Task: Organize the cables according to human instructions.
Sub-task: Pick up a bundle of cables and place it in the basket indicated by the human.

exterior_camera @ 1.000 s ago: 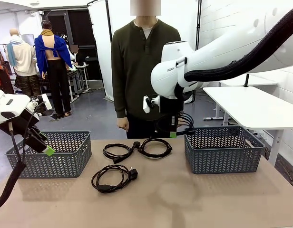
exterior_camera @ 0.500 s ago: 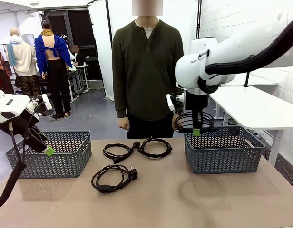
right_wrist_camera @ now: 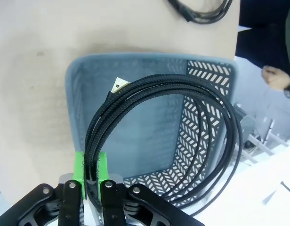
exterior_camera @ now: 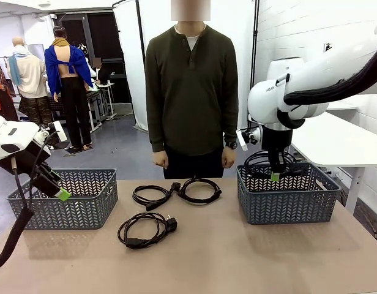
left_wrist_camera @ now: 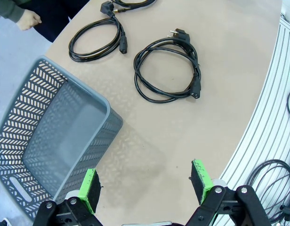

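Right gripper (exterior_camera: 275, 176) clamps a coiled cable (right_wrist_camera: 159, 94) above the right basket (exterior_camera: 286, 202); judged next: lower, release; left gripper (left_wrist_camera: 145, 174) gapes wide, empty.

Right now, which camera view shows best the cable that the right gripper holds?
The right wrist view: the held cable loops large and sharp, pinched by the right gripper, above the right basket. The front view shows it small, under the gripper. The left wrist view faces other cables on the table.

Front camera across table (exterior_camera: 250, 257) toward person (exterior_camera: 188, 92); wrist cameras steeply down on same table
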`<state>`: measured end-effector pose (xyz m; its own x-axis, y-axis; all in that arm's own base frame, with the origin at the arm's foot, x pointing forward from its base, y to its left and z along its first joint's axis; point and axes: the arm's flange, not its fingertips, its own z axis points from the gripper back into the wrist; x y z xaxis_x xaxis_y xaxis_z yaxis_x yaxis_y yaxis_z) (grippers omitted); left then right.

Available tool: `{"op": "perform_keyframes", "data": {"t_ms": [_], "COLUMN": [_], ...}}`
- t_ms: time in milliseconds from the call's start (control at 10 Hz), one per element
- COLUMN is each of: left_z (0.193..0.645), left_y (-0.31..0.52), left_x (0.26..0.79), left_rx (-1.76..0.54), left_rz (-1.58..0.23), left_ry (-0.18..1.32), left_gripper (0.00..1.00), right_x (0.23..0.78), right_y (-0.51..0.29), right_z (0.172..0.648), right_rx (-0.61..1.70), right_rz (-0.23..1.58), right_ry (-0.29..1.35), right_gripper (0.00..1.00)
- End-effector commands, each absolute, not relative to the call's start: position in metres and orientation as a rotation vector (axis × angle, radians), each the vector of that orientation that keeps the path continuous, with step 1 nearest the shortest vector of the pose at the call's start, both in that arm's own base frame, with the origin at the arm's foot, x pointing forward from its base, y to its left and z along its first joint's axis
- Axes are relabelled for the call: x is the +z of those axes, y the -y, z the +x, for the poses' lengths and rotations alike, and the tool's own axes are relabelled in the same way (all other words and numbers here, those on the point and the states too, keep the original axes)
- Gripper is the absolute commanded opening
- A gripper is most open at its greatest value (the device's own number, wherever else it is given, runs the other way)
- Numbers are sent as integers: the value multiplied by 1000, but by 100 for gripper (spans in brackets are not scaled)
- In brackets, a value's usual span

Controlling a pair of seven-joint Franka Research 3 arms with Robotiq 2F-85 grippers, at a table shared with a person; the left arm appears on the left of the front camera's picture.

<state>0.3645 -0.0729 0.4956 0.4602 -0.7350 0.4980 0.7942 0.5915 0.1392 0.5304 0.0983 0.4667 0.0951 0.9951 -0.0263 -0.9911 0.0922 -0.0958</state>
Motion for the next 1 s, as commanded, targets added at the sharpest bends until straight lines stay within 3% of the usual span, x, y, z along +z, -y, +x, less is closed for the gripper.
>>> {"op": "perform_keyframes", "data": {"t_ms": [0,800,900], "left_z": [363,363,363], "left_y": [73,73,73], "left_x": [494,494,494], "left_rx": [-933,-933,-933], "left_rz": [-134,-134,-134], "left_ry": [552,552,552], "left_gripper": [100,100,100], "right_x": [457,439,439], "right_y": [-88,-77,-78], "right_z": [539,570,571], "right_rx": [1522,1556,1559], "right_rz": [-117,-114,-99], "right_ry": [61,44,45], "right_gripper": [0,0,19]}}
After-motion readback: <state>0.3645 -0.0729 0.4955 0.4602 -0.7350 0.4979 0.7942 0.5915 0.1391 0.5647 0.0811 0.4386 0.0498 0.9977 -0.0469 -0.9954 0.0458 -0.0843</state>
